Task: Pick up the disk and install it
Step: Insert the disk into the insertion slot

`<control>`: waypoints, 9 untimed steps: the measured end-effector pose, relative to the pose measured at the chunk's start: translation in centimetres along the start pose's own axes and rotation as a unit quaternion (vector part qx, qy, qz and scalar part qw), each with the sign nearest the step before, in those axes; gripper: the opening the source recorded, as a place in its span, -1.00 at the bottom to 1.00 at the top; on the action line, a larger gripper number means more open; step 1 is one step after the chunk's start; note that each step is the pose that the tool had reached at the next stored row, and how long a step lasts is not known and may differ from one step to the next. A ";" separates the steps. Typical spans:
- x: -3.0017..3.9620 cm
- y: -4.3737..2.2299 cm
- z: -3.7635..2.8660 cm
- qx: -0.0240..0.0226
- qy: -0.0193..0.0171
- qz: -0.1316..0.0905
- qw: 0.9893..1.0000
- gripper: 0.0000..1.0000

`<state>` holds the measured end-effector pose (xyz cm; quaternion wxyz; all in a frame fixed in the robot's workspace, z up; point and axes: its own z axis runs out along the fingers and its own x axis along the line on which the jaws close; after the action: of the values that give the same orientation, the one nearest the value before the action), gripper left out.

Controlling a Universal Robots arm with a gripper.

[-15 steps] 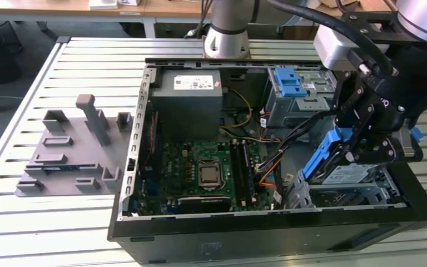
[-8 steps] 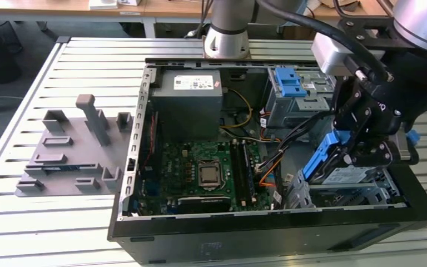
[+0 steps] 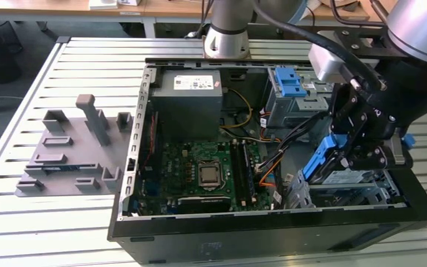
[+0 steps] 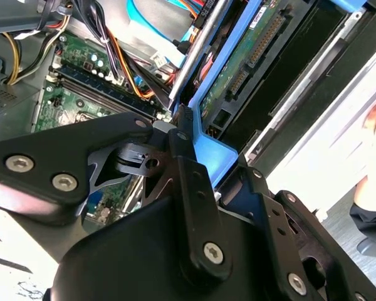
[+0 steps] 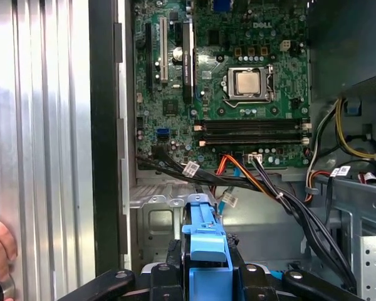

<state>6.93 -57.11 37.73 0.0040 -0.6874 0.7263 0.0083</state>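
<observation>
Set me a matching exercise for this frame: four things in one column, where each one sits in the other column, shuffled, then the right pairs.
Things
1. the disk
2. grey box
3. grey fixture
4. processor socket

Places
A. on the slatted table, at the exterior view's left of the computer case
B. on the green board inside the case
C. clamped in the gripper, at the case's metal bay
D. inside the case, with a white sticker on top

Pairs: 1-C, 2-D, 3-A, 4-B
</observation>
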 end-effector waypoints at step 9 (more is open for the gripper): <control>0.02 -0.01 0.90 0.000 0.000 0.000 1.000 -0.27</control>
<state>6.93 -57.12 36.83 0.0040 -0.6874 0.7262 0.0083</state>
